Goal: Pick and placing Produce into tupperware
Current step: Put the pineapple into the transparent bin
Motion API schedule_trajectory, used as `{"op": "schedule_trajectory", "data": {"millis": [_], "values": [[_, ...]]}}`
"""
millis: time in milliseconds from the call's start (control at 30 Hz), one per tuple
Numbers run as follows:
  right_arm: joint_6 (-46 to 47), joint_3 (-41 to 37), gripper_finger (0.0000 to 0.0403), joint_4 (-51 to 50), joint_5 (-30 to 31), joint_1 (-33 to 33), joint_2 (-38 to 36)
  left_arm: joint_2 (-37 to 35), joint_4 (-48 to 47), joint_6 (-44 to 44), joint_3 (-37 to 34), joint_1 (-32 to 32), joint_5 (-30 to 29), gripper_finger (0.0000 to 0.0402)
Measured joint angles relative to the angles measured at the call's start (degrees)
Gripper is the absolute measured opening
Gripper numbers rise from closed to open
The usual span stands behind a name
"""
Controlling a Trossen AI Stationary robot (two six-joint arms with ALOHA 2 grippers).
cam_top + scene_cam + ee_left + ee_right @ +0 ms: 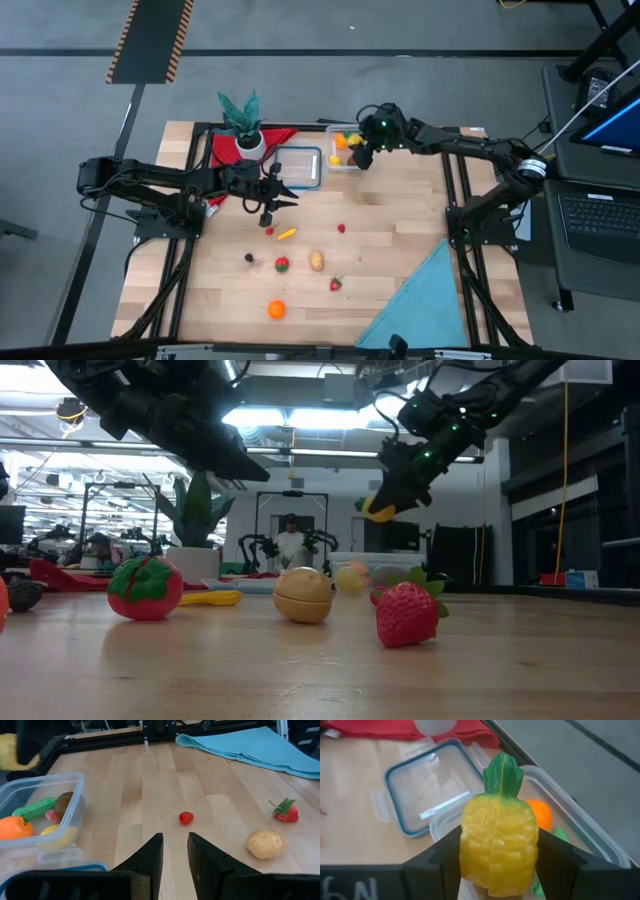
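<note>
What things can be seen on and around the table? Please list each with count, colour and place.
tub: one, clear, far side of table, holding orange, yellow and green produce
pineapple: one, yellow with green top, in the right gripper above the tub
lid: one, clear with blue rim, left of the tub
loose produce: about eight pieces, red, orange, yellow, tan, dark, mid-table
plant: one, green in white pot, far left
red cloth: one, under the plant
blue cloth: one, near right corner
left gripper: slightly open, empty, above mid-table
right gripper: shut on the pineapple
</note>
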Motion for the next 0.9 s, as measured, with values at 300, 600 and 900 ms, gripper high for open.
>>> {"op": "schedule_trajectory", "data": {"millis": [300,600,900], "values": [[-1.5,2.7,0.0200,-0.8,-3.2,-2.0,3.5,0.0,-0.2,0.0,0.0,0.0,0.0,0.0082],[-4.0,2.8,0.0200,-0.9,-3.2,-2.5,7.6,0.0,-0.2,0.0,0.0,0.0,0.0,0.0082],[-4.0,2.8,0.0200,0.8,-3.1,-4.4,12.8,0.0,-0.2,0.0,0.0,0.0,0.0,0.0082]]}}
